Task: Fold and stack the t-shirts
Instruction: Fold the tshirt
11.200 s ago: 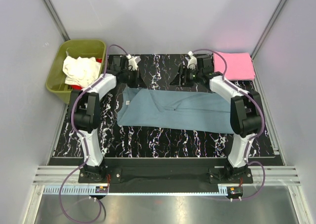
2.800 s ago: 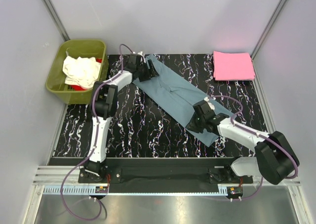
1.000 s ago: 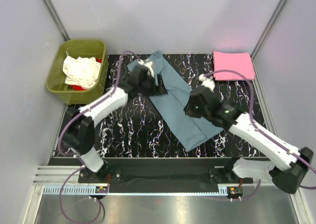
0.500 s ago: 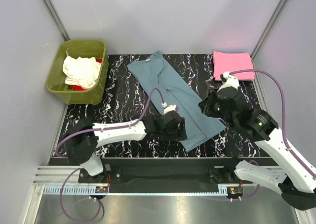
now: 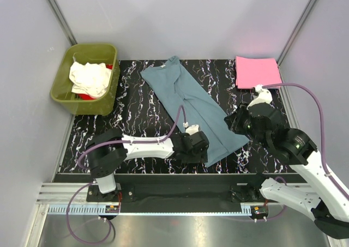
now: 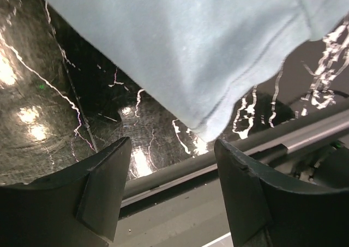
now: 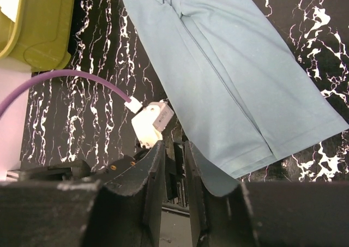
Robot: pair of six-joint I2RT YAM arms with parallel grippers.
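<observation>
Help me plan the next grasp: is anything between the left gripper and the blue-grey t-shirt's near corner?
Nothing visible. The open left gripper faces the corner of the blue-grey t-shirt, with only the table surface between them.

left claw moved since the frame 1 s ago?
Yes. The left claw went from the far end of the blue-grey t-shirt, level with the green tub, to its near corner at the near table edge.
</observation>
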